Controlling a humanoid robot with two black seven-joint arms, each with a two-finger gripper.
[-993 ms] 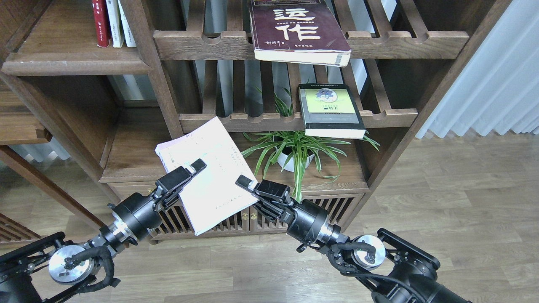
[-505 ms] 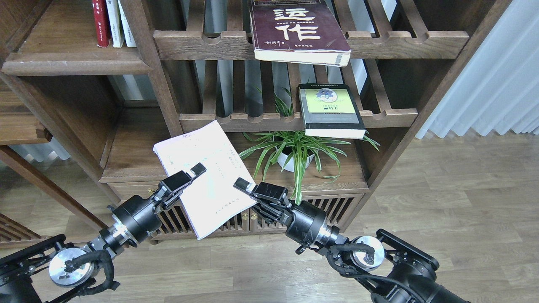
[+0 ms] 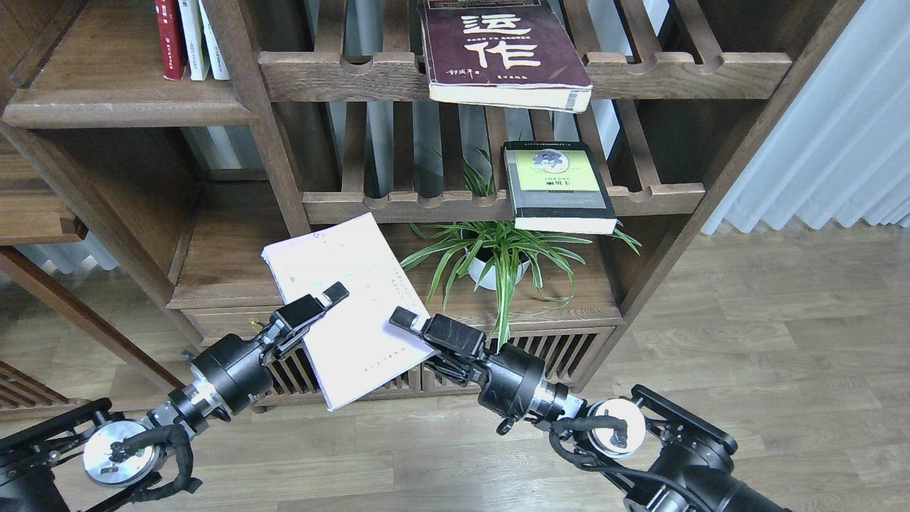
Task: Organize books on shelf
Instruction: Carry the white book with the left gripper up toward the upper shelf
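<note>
My left fingers (image 3: 318,304) are clamped on the pale book (image 3: 348,306), held tilted in the air below the slatted racks, while my right fingers (image 3: 405,321) touch its edge (grip unclear), so next I must carry it up-left onto the shelf (image 3: 121,107).

Both arms are matte black, built of rounded cylindrical segments separated by bright silver rings. The left arm (image 3: 213,377) and the right arm (image 3: 526,387) each carry a polished silver disc at a joint, wrapped by looping black cables. The left gripper (image 3: 323,302) and right gripper (image 3: 409,323) have boxy black fingers with pale grey bands just behind the black tips.
</note>
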